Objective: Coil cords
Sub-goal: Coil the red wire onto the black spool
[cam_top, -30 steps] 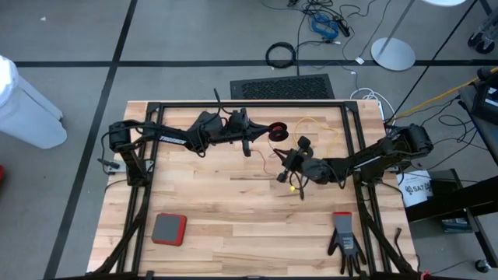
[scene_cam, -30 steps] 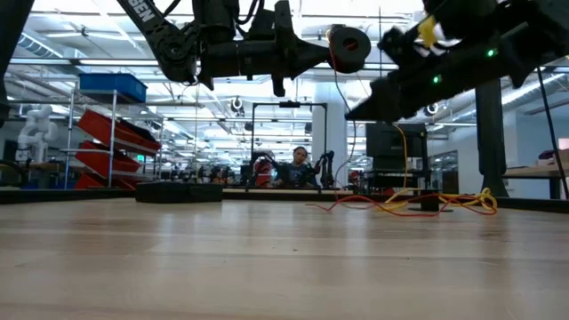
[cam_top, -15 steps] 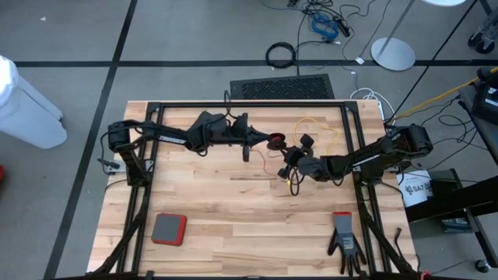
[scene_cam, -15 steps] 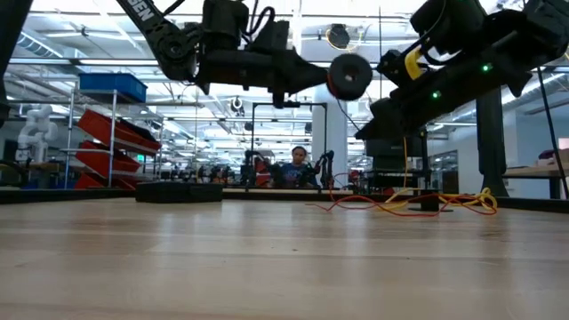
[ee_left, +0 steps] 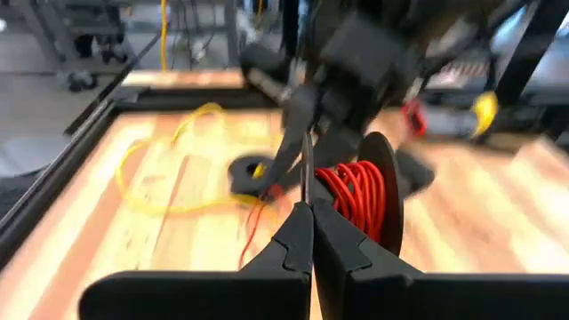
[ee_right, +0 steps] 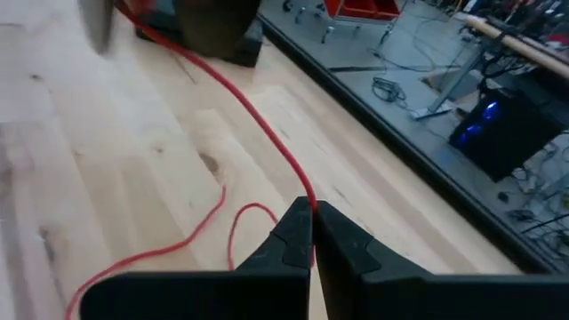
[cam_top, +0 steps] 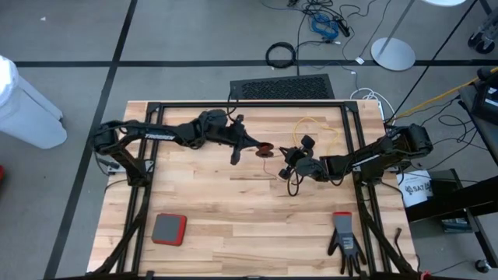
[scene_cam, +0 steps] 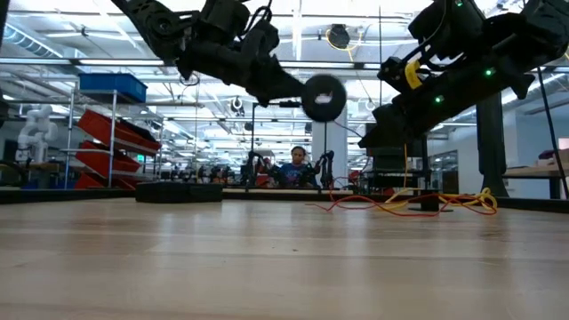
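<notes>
While the left claw pinches the reel of red cord above the surface, the right claw pinches the cord's loose end; a hard tug could snap it or pull it free

We are reading only the partial letters "SAT" on the white box beside the table's right edge.

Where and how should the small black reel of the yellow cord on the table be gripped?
Across its rim, straight down from above: the reel looks to lie flat on the table, yellow cord trailing from one side, so pinch across the sides clear of the cord.
</notes>
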Controlling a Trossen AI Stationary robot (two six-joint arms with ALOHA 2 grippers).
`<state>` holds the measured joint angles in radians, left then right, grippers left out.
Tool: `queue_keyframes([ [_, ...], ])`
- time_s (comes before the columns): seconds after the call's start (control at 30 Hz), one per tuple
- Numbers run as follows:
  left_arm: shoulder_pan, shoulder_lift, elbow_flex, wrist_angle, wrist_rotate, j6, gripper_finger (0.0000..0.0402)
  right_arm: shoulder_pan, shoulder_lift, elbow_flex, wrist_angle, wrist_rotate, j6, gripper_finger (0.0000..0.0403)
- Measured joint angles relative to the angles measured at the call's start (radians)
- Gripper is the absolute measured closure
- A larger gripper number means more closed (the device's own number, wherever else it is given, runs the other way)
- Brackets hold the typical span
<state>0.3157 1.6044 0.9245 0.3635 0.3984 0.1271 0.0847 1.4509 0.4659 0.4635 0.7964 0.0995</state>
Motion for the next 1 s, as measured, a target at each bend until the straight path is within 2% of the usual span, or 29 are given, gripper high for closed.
queue_keyframes([
  [0.27, -0.009, -0.005, 0.0, -0.157, -0.175, 0.184, 0.0401, 0.002, -0.005, 0.0, 0.019, -0.07, 0.055, 0.0403],
  [0.5, -0.055, -0.005, 0.0, -0.163, -0.318, 0.306, 0.0401, 0.0, -0.005, 0.0, 0.145, -0.122, 0.047, 0.0403],
  [0.63, -0.089, -0.005, 0.0, -0.14, -0.453, 0.357, 0.0401, -0.005, -0.005, 0.0, 0.206, -0.156, 0.04, 0.0403],
  [1.0, -0.155, 0.084, 0.0, 0.092, -0.605, 0.412, 0.0401, -0.014, -0.005, 0.0, 0.386, -0.174, -0.021, 0.0403],
])
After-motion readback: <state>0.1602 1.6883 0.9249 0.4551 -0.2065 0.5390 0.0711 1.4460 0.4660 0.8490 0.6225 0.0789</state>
